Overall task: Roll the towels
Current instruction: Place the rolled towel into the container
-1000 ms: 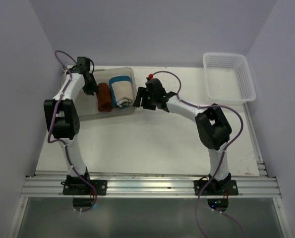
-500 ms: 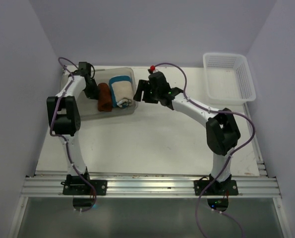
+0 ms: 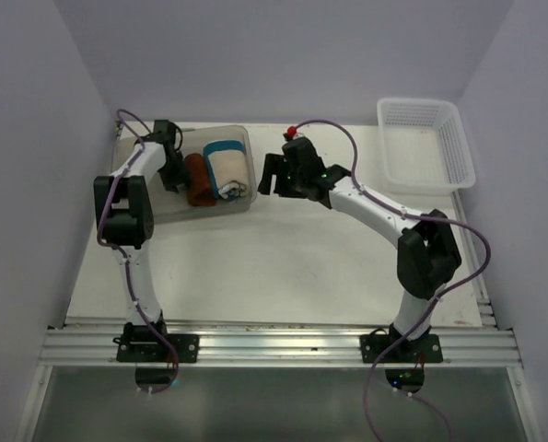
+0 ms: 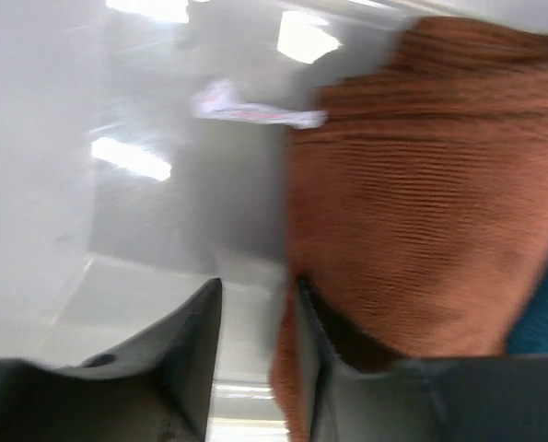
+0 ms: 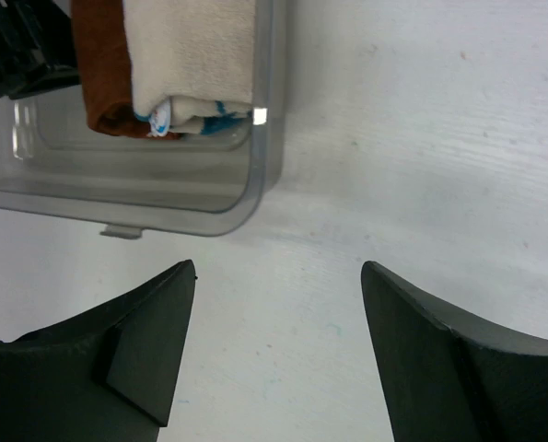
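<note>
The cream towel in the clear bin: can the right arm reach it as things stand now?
Probably yes. The right arm's fingers stand open just outside the bin, and the cream towel lies beside its near wall. The bin has no lid, so coming over the wall looks possible.

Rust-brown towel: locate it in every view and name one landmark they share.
Top external: rust-brown towel at upper left, inside the clear bin, left of the cream towel.
Left wrist: fills the right half, close up.
Right wrist: top left corner, in the bin.
Shared landmark: the clear bin's wall, in all three.
</note>
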`<act>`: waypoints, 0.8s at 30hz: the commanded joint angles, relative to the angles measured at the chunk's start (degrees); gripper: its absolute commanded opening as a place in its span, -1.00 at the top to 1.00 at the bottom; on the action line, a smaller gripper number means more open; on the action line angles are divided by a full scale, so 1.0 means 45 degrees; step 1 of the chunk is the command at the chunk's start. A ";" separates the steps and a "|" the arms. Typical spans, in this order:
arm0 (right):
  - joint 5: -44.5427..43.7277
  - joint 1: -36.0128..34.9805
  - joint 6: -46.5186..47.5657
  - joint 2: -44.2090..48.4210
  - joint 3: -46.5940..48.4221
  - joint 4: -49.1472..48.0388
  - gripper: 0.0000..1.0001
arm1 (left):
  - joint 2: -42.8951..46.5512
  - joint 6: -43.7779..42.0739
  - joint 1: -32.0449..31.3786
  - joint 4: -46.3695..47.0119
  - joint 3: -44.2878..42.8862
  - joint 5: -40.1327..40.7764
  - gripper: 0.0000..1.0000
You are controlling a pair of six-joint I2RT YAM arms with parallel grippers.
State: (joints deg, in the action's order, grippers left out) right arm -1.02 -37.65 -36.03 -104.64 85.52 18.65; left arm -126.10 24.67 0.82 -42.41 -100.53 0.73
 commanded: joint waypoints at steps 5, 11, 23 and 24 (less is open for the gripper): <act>-0.3790 -0.0052 0.0136 0.2040 -0.0507 0.3173 -0.78 | 0.1474 0.0964 -0.0045 -0.1708 -0.0298 0.4405 0.05; -0.6369 -0.0052 -0.0372 0.3193 -0.0702 0.5672 -0.81 | 0.4323 0.0827 -0.0434 -0.1767 0.1516 0.5189 0.06; -0.8173 -0.0052 -0.0782 0.6923 -0.3240 0.6324 -0.86 | 1.0930 0.0457 -0.3208 -0.0342 0.6654 0.3842 -0.03; -0.8173 -0.0052 -0.0743 0.7157 -0.3377 0.6246 -0.86 | 1.1262 0.0418 -0.3403 -0.0012 0.7140 0.3706 -0.03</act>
State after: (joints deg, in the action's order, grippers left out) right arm -34.39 -37.87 -37.65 -75.48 71.81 46.35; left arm -79.59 27.22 -12.80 -46.22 -72.18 18.61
